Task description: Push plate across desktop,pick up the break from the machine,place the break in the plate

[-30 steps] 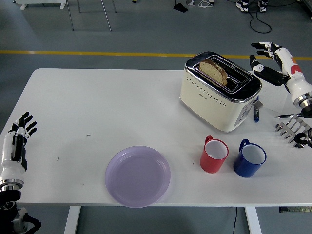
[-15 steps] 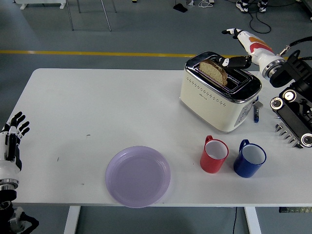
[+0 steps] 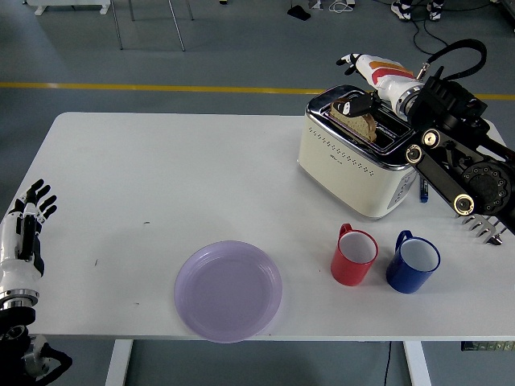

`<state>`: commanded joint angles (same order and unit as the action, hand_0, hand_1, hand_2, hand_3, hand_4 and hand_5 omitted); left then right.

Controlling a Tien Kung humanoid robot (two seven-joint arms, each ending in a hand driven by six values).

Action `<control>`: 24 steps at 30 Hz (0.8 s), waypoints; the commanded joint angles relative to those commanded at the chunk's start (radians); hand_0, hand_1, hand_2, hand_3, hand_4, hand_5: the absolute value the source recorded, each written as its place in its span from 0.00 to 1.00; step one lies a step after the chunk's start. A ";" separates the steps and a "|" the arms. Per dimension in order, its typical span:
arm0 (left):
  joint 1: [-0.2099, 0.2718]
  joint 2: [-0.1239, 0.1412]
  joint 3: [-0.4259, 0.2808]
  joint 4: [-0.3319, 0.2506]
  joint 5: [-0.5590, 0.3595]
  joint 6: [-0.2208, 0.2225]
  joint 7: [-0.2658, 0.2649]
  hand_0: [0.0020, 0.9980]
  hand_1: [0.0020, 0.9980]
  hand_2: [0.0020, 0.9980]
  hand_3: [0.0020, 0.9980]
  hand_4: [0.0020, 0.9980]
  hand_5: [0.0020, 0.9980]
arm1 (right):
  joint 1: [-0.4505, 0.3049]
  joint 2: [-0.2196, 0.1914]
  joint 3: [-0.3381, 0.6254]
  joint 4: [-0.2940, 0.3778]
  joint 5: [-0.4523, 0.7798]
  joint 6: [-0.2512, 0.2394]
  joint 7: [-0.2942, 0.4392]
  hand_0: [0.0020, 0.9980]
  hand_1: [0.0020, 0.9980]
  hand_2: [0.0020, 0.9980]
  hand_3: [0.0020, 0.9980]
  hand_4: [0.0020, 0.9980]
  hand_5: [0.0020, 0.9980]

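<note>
A slice of bread (image 3: 360, 121) stands in the slot of a cream toaster (image 3: 354, 165) at the table's right rear. My right hand (image 3: 357, 83) reaches in over the toaster, fingers spread; its dark thumb is at the top of the bread and the other fingers are held out behind it, not closed on it. A lilac plate (image 3: 228, 291) lies near the front edge, left of centre and far from both hands. My left hand (image 3: 29, 215) hovers at the table's left edge, fingers spread and empty.
A red mug (image 3: 354, 256) and a blue mug (image 3: 413, 262) stand in front of the toaster, right of the plate. A small blue object (image 3: 422, 189) lies by the toaster's right side. My right forearm (image 3: 459, 165) spans the table's right end.
My right arm has swung in from the right and its hand has moved left over the toaster to the bread. The left hand shifted slightly. Plate, mugs and toaster have not moved.
</note>
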<state>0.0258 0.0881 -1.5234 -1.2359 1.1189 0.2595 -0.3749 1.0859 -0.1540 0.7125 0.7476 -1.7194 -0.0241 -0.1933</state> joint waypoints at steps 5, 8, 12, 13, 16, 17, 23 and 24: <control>-0.005 0.002 0.000 -0.001 0.000 0.001 -0.003 0.78 0.80 0.86 0.84 0.50 0.92 | 0.030 0.036 -0.037 -0.079 0.060 0.005 -0.006 0.78 0.72 0.68 0.83 0.79 0.25; -0.007 0.002 0.001 0.000 0.000 0.001 -0.003 0.78 0.80 0.86 0.84 0.49 0.91 | 0.044 0.055 -0.060 -0.119 0.080 0.007 -0.011 0.76 0.68 0.64 0.80 0.79 0.26; -0.012 -0.009 0.001 0.004 -0.007 0.002 -0.002 0.78 0.80 0.86 0.84 0.49 0.90 | 0.075 0.100 -0.135 -0.236 0.137 -0.023 -0.012 0.71 0.65 0.59 0.78 0.78 0.27; -0.013 -0.012 0.002 0.005 -0.007 0.002 -0.002 0.78 0.80 0.86 0.84 0.49 0.90 | 0.079 0.106 -0.153 -0.259 0.142 -0.032 -0.011 0.71 0.65 0.59 0.78 0.78 0.27; -0.016 -0.017 0.010 0.006 -0.006 0.001 -0.001 0.78 0.80 0.86 0.84 0.49 0.90 | 0.088 0.119 -0.197 -0.303 0.148 -0.052 -0.016 0.71 0.65 0.59 0.78 0.78 0.27; -0.016 -0.018 0.012 0.006 -0.006 0.001 -0.001 0.78 0.80 0.86 0.84 0.49 0.90 | 0.089 0.121 -0.205 -0.309 0.150 -0.056 -0.018 0.71 0.65 0.59 0.78 0.78 0.27; -0.018 -0.017 0.021 0.009 -0.007 0.001 -0.003 0.78 0.80 0.86 0.84 0.49 0.89 | 0.093 0.128 -0.252 -0.333 0.142 -0.116 -0.022 0.67 0.62 0.57 0.76 0.78 0.27; -0.019 -0.017 0.021 0.010 -0.007 0.001 -0.004 0.78 0.80 0.86 0.84 0.48 0.89 | 0.095 0.129 -0.258 -0.335 0.141 -0.131 -0.022 0.49 0.51 0.50 0.67 0.74 0.24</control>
<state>0.0069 0.0713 -1.5022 -1.2260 1.1116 0.2603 -0.3785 1.1806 -0.0252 0.4540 0.4128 -1.5784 -0.1548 -0.2152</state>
